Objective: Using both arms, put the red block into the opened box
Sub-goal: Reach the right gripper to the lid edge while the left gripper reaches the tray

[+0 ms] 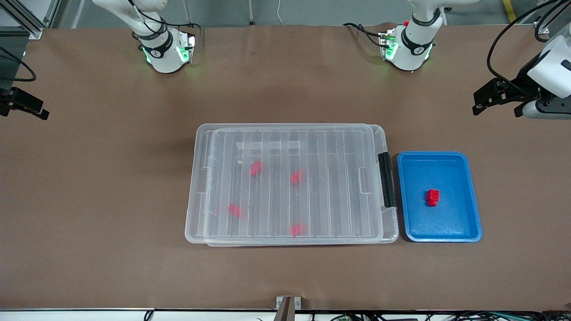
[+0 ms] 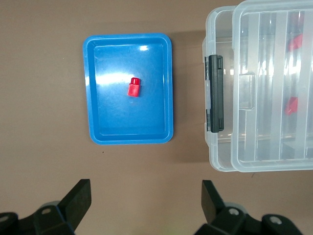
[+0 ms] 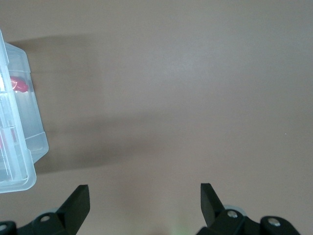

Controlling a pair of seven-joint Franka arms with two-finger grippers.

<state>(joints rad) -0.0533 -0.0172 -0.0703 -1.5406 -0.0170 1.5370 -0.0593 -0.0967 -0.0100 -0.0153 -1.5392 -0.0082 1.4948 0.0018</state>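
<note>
One small red block point(image 1: 432, 197) point(image 2: 134, 87) lies in a shallow blue tray point(image 1: 473, 196) point(image 2: 93, 88). Beside the tray stands the clear box point(image 1: 192, 223) point(image 2: 218, 152) point(image 3: 22, 166). Its ribbed lid point(image 1: 290, 147) lies on top, slightly shifted, and a black latch point(image 1: 387, 180) point(image 2: 215, 93) faces the tray. Several more red blocks point(image 1: 255, 167) point(image 3: 19, 84) show through the lid. My left gripper point(image 1: 499, 104) point(image 2: 145, 196) hangs open and empty over bare table at the left arm's end. My right gripper point(image 1: 24, 107) point(image 3: 144, 196) hangs open and empty over bare table at the right arm's end.
Brown paper covers the table point(image 1: 111, 178). Both arm bases point(image 1: 165, 49) point(image 1: 408, 44) stand at the table's edge farthest from the front camera. A small metal bracket point(image 1: 287, 305) sits at the table's nearest edge.
</note>
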